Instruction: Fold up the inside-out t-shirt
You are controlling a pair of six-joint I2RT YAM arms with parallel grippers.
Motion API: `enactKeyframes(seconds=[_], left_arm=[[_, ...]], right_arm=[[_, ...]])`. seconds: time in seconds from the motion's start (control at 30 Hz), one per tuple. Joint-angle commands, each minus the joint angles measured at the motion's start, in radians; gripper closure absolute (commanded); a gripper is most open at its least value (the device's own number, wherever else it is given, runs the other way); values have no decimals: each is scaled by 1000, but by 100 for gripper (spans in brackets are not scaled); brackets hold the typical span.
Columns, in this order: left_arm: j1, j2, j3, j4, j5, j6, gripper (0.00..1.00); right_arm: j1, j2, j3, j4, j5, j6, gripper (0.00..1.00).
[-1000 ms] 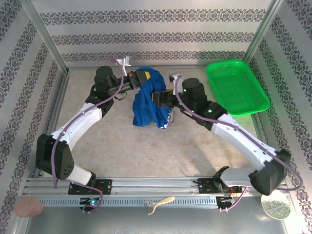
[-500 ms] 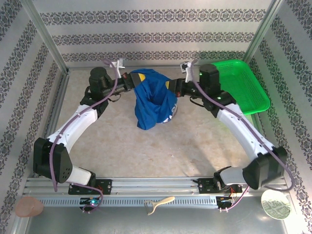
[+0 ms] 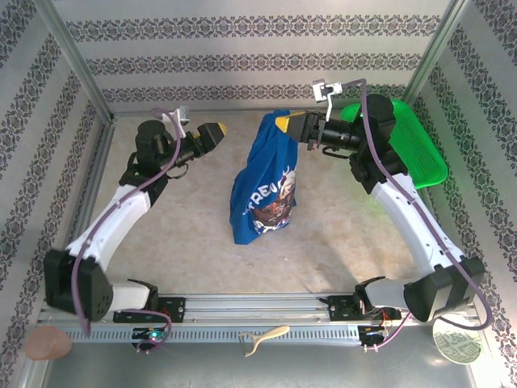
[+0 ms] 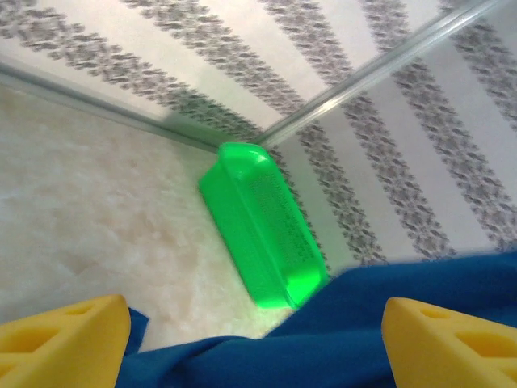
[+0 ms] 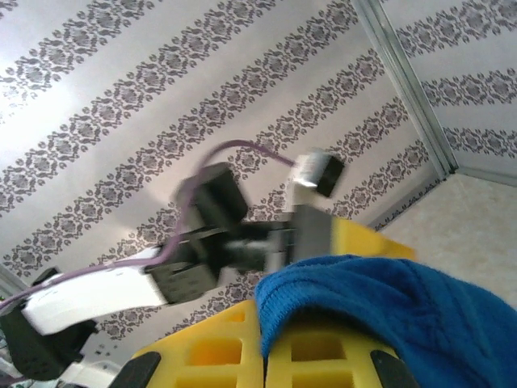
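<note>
The royal-blue t-shirt [image 3: 262, 190] hangs in a long bundle over the middle of the table, its round graphic and pale lettering facing the camera and its lower end near the surface. My right gripper [image 3: 285, 124] is shut on its top edge. In the right wrist view the yellow fingers [image 5: 218, 352] press together on a fold of the blue cloth [image 5: 388, 311]. My left gripper [image 3: 213, 130] stands open to the left of the shirt, clear of it. In the left wrist view its gripper [image 4: 254, 360] has yellow pads [image 4: 65, 339] wide apart, with blue cloth [image 4: 380, 319] beyond them.
A green mesh basket [image 3: 404, 149] sits at the back right corner, also in the left wrist view as the basket [image 4: 258, 218]. Patterned walls and metal posts [image 3: 77, 69] enclose the beige table [image 3: 178, 230].
My left gripper has opened, let go of the shirt and drawn back to the left. My right gripper has lifted the shirt, which now hangs lengthwise with the graphic showing.
</note>
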Motion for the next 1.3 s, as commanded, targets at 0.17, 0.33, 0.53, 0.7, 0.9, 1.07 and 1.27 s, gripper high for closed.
enactKeyframes(seconds=[0.17,0.33,0.53,0.7,0.9,1.07,1.27], left_arm=[[-134,39,34,-93,-129,117,14],[-205,200,142,-153,-83,124,12],[-288,294,148,-212,-98,160,10],[-288,218,32,-84,-120,117,7],[-287,77,-49,19,-142,123,1],[-287,140,-17,70,-110,102,1],[-295,295,11,97,-113,96,1]], right_arm=[[-2,4,41,69,-61,53,100],[-3,2,55,49,-57,49,100],[-14,11,62,37,-54,46,100],[-49,6,41,-4,-66,20,100],[-83,-5,-4,-10,-70,16,100],[-71,9,7,-1,-73,27,100],[-60,2,38,2,-76,39,100]])
